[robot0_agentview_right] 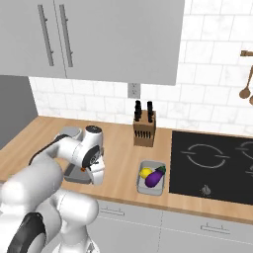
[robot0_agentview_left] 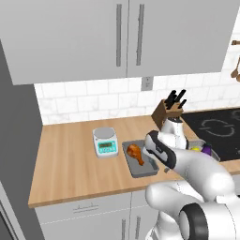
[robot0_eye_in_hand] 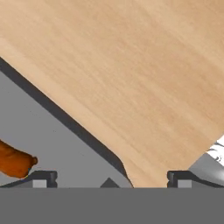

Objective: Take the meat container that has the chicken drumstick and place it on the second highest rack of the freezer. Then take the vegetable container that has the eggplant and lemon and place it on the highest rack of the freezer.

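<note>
While the chicken drumstick (robot0_agentview_left: 135, 152) lies in its grey meat container (robot0_agentview_left: 138, 169) near the wooden surface's (robot0_agentview_left: 65, 164) front edge, the fingers (robot0_eye_in_hand: 43, 178) stand wide over the container's rim, bare wood beyond; the kitchen scale's (robot0_agentview_left: 105, 142) display is unreadable.

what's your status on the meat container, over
End effector open, straddling meat container rim, nothing held. Chicken drumstick inside, container on counter. Scale beside it, not blocking.
</note>
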Motion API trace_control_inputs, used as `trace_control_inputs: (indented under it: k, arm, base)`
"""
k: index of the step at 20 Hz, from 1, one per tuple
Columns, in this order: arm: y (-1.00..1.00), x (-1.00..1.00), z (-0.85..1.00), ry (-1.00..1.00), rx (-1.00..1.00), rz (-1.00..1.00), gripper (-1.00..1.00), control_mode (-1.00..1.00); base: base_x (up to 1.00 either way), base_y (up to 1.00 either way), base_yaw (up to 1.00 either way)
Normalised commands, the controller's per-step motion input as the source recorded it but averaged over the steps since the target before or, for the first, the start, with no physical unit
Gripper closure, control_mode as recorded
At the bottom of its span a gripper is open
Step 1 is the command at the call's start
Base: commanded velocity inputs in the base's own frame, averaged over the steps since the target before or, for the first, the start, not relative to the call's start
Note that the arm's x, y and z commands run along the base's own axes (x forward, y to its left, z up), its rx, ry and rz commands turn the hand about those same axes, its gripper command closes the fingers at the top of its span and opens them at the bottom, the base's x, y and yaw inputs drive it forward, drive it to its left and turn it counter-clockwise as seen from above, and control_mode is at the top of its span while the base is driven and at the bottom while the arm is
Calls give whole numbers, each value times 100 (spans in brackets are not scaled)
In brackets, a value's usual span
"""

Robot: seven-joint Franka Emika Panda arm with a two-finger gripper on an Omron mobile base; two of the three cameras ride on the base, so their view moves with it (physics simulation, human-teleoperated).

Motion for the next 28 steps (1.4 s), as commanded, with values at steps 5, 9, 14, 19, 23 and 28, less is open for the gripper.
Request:
trace_control_inputs:
  k: [5,9,14,19,23,28]
  arm:
    - [1,6,-29,0,0,-1,-100,-100]
    - [1,0,-38,0,0,-2,-100,-100]
    - [1,0,-29,0,0,0,-100,-100]
    - [2,0,-15,0,0,0,-100,-100]
    - [10,0,-20,0,0,0,-100,-100]
    - [8,0,-28,0,0,0,-100,-100]
  base:
    - [0,0,0]
    - [0,0,0]
    - [0,0,0]
    - [0,0,0]
    - [0,0,0]
    - [0,0,0]
